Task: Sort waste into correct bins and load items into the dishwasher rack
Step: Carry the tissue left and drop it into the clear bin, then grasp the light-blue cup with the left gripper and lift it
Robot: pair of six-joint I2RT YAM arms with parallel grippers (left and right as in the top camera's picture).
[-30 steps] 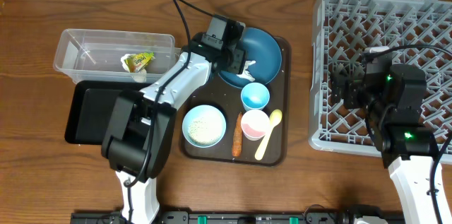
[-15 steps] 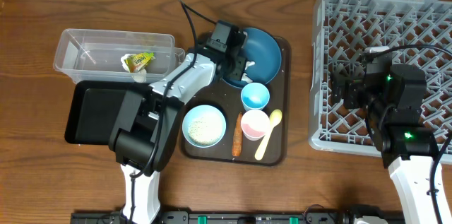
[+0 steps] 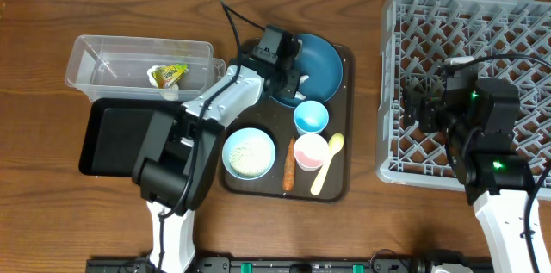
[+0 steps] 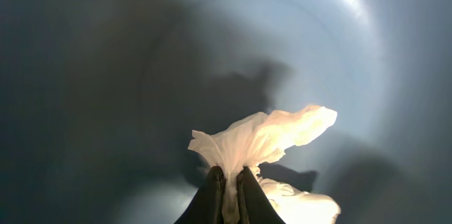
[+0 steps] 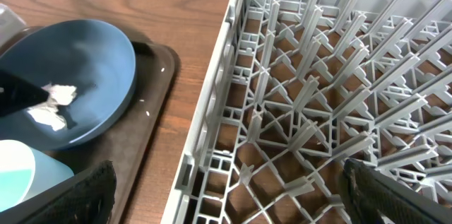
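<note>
Upper centre, left fingers (image 4: 214,197) clench a tissue (image 4: 268,132) inside the blue bowl (image 3: 323,58); right fingers (image 5: 70,192) spread over the rack (image 3: 482,15).

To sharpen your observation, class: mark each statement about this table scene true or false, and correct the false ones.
1. The left hand is shut on a white tissue inside the dark blue bowl. True.
2. The right hand holds the pale yellow spoon. False: it is open, holding nothing, over the dishwasher rack; the spoon lies on the brown tray.
3. The snack wrapper lies in the clear tub. True.
4. The carrot lies in the black tray. False: it lies on the brown tray, beside the pink cup.
</note>
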